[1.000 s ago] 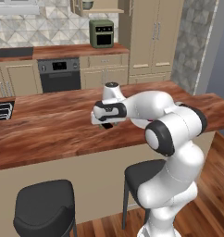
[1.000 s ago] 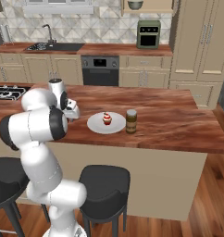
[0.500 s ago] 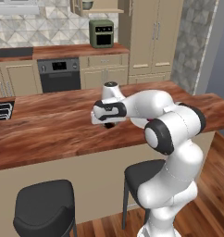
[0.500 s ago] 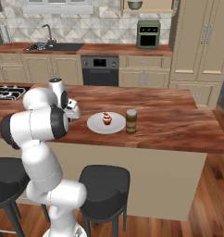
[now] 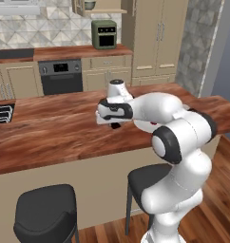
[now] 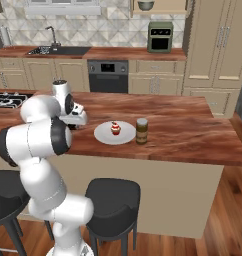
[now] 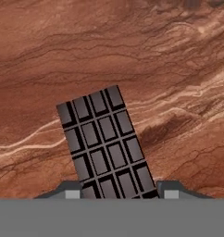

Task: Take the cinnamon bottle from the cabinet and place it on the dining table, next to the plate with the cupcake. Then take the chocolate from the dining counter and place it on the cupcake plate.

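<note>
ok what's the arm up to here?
The gripper is just above the dining counter with its fingers either side of the chocolate, which is gripped and lifted off the wood. The cinnamon bottle already stands beside the plate holding the cupcake. The chocolate isn't on the plate yet.

left base view: from behind the arm on its left, looking forward and down across the dining counter (image 5: 50, 128) toward the far oven wall; middle distance.
right base view: from behind the arm on its right, facing the same way; the plate (image 6: 114, 133), cupcake (image 6: 115, 128) and cinnamon bottle (image 6: 141, 131) lie right of the hand.
hand view: looking straight down, very near the wood top (image 7: 132, 55); the chocolate (image 7: 104, 143) lies just under the hand.
shared: both base views take in the same counter, arm and back wall.
</note>
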